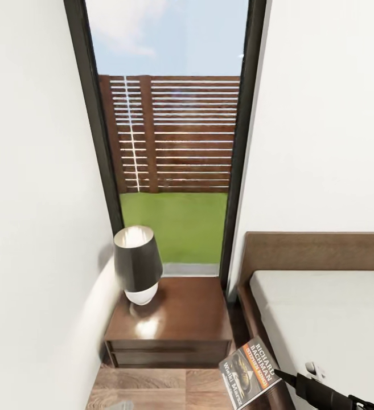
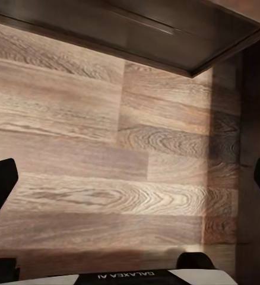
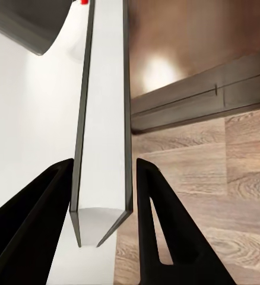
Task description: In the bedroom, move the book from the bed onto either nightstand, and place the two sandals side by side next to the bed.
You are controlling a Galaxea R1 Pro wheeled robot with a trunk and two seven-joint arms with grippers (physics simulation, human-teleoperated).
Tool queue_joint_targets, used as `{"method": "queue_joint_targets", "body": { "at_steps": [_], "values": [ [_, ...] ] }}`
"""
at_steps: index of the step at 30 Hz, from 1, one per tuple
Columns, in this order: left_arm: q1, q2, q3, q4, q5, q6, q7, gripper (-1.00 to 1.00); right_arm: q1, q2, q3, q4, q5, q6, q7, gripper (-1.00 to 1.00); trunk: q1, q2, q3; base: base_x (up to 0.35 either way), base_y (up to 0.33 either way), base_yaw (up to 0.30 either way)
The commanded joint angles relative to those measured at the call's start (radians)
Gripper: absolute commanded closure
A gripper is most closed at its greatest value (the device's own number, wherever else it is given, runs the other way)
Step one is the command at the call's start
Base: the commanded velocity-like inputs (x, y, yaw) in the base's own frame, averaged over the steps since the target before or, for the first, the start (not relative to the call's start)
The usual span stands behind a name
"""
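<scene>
Dark brown gloss covers the nightstand (image 1: 178, 319), which stands in the corner below a tall dark-framed window (image 1: 169, 136), just beside the bed (image 1: 323, 319). A lamp (image 1: 138, 265) with a dark shade and a pale rounded base sits on its left part, near the white wall; the rest of the top shows bare, shiny wood.

At the lower right of the head view the right hand (image 1: 279, 374) reaches in from the corner, its black tip at the lower edge of the book (image 1: 249, 373). That book is held up in the air, tilted, its cover with the orange band and white lettering facing the camera, over the gap between the nightstand's front corner and the bed frame. It touches neither the nightstand nor the mattress. In the right wrist view the book (image 3: 103, 119) is seen edge-on, running straight out from between the two black fingers (image 3: 165, 225), which press on its two faces: the hand is clamped on it. Beyond it lie the nightstand's drawer front (image 3: 189, 101) and the plank floor (image 3: 225, 178).

From the left wrist view, the left hand (image 2: 133, 184) has its fingers wide apart, pointing down at the wood floor (image 2: 94, 160) near the nightstand's dark lower edge (image 2: 154, 41).
</scene>
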Motion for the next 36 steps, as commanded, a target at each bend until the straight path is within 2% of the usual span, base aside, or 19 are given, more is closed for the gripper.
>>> {"method": "queue_joint_targets", "body": {
  "at_steps": [1, 36],
  "values": [
    [-0.001, 0.000, -0.008, 0.001, 0.009, -0.004, -0.003, -1.00, -0.002, 0.000, 0.003, 0.003, -0.010, 0.006, 0.006, 1.00, 0.001, -0.001, -0.001, 0.300, 0.000, 0.000],
    [-0.001, 0.000, -0.008, 0.001, 0.009, -0.004, -0.003, -1.00, -0.002, 0.000, 0.003, 0.003, -0.010, 0.006, 0.006, 1.00, 0.001, -0.001, -0.001, 0.293, 0.000, 0.000]
  ]
}}
